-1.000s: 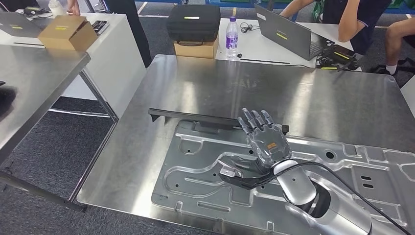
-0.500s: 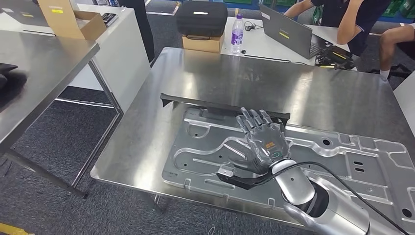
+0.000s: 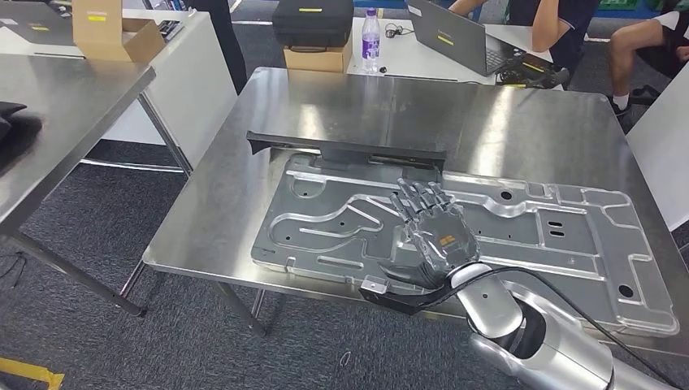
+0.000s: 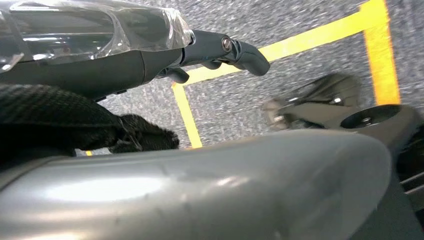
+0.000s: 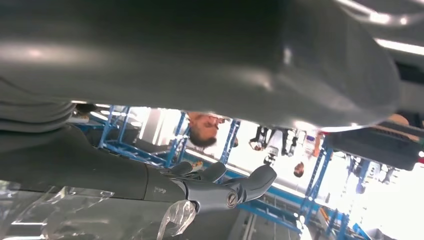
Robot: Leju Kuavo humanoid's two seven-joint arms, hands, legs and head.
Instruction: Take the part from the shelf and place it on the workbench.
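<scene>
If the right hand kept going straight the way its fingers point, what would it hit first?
Probably the black bar lying along the far edge of the metal panel. The right hand is open above the panel; its height is unclear.

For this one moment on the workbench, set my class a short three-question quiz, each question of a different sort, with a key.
1. True or false: the stamped metal part lies flat on the steel workbench.
2. Multiple choice: the right hand is
A. gripping the black bar
B. above the part with fingers spread, holding nothing
C. lifting the water bottle
3. Fill in: the long black bar lies along the part's ____ edge, as seen from the robot.

Key
1. True.
2. B. In the head view the fingers are apart with nothing in them.
3. Far. It sits between the part and the bare half of the workbench.
</scene>
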